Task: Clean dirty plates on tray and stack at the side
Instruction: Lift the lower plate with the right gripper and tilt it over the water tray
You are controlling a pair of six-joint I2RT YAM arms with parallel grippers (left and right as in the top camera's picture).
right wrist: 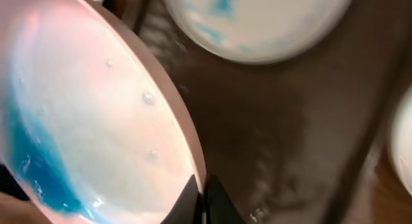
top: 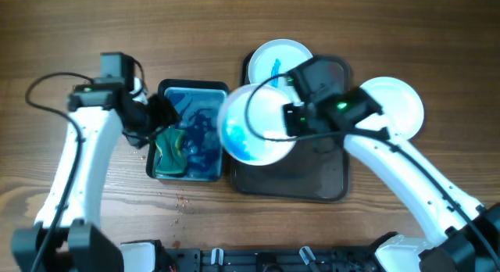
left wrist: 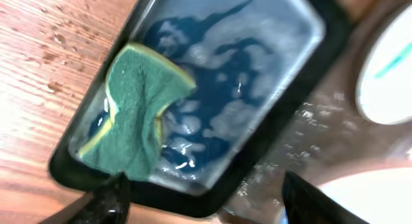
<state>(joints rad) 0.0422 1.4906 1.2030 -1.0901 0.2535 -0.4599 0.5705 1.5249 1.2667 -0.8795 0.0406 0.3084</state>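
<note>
At the middle of the table (top: 234, 217), the right end effector (right wrist: 203, 201) pinches just the rim of a blue-smeared plate (top: 251, 123) over the tray (top: 312, 180) side facing the table's left edge, so the wet, seemingly tilted plate could slip and drop

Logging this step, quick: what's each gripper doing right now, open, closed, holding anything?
Left gripper: open, empty, above the blue tub.
Right gripper: shut on the rim of a blue-smeared plate.
</note>
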